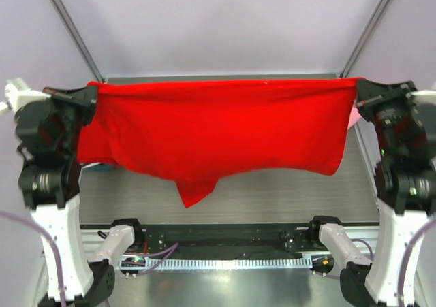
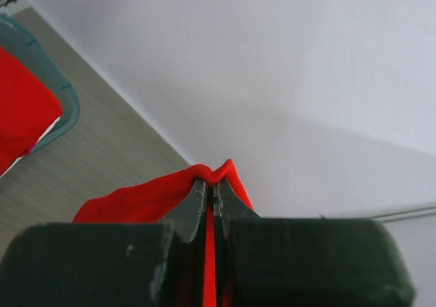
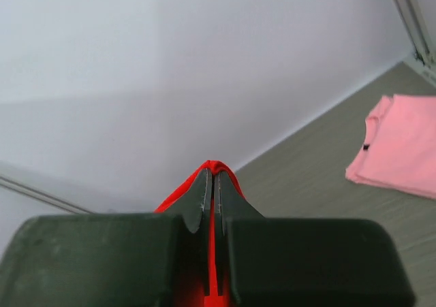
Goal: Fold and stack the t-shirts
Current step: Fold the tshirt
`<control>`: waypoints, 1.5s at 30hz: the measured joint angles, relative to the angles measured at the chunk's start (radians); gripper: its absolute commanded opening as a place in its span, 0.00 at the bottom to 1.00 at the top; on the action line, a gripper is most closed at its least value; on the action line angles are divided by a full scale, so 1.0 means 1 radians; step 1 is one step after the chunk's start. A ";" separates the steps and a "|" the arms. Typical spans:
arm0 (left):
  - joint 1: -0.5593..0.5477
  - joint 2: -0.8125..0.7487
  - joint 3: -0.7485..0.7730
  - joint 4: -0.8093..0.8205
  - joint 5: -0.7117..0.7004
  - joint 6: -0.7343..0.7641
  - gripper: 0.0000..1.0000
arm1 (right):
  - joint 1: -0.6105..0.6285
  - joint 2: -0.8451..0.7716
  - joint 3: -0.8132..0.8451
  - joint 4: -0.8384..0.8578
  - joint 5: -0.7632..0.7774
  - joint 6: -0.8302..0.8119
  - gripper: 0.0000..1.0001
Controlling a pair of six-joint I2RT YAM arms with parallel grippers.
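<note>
Teal basin [image 2: 69,97] on the grey ribbed table [image 2: 112,154], pale blank wall [image 2: 272,62] behind it.

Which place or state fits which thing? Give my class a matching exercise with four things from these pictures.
Things
1 red t-shirt
2 pink t-shirt
3 basin
4 left gripper

Places or states
A folded, lying on the table
B shut on a shirt's edge
C stretched out in the air
D teal, with clothes inside

Pairs: 1-C, 2-A, 3-D, 4-B

Grey table [image 3: 306,184]: 1 folded pink tee [image 3: 402,143], 1 teal basin [image 2: 67,96].
</note>
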 measured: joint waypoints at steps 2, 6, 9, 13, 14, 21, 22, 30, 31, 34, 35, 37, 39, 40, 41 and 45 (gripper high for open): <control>0.000 0.068 -0.028 0.018 0.011 -0.003 0.00 | 0.000 0.059 -0.026 0.005 -0.013 0.013 0.01; 0.000 0.250 -0.040 0.043 0.043 -0.014 0.01 | 0.000 0.243 -0.047 0.010 -0.049 0.037 0.01; 0.000 0.390 0.004 0.040 0.066 -0.026 0.00 | 0.000 0.398 -0.021 0.007 -0.083 0.049 0.01; 0.000 0.573 0.265 0.012 0.086 -0.026 0.01 | 0.001 0.579 0.178 -0.031 -0.138 0.055 0.01; 0.002 0.605 0.343 0.018 0.089 -0.026 0.01 | 0.001 0.610 0.237 -0.031 -0.150 0.057 0.01; 0.077 0.696 0.616 0.126 0.185 -0.056 0.01 | -0.018 0.693 0.516 0.042 -0.248 0.098 0.01; 0.087 0.703 0.615 0.147 0.199 -0.057 0.01 | -0.020 0.695 0.516 0.059 -0.261 0.102 0.01; 0.132 0.673 0.071 0.370 0.343 -0.054 0.00 | -0.039 0.680 0.056 0.220 -0.366 0.113 0.01; 0.132 0.666 -0.026 0.393 0.349 -0.052 0.00 | -0.043 0.678 -0.043 0.251 -0.375 0.113 0.01; 0.134 0.599 -0.350 0.445 0.355 -0.052 0.00 | -0.058 0.671 -0.304 0.296 -0.401 0.115 0.01; 0.136 0.566 -0.452 0.453 0.356 -0.052 0.00 | -0.064 0.665 -0.385 0.299 -0.405 0.115 0.01; 0.139 0.485 -0.611 0.464 0.357 -0.051 0.00 | -0.076 0.642 -0.509 0.313 -0.407 0.110 0.01; 0.140 0.385 -0.742 0.486 0.359 -0.043 0.00 | -0.085 0.596 -0.608 0.318 -0.407 0.100 0.01; 0.141 0.340 -0.789 0.491 0.360 -0.040 0.00 | -0.089 0.558 -0.660 0.327 -0.407 0.095 0.01; 0.142 0.299 -0.830 0.506 0.360 -0.031 0.00 | -0.090 0.524 -0.699 0.335 -0.407 0.088 0.01; 0.144 0.196 -0.990 0.575 0.362 -0.014 0.00 | -0.091 0.412 -0.827 0.377 -0.406 0.061 0.01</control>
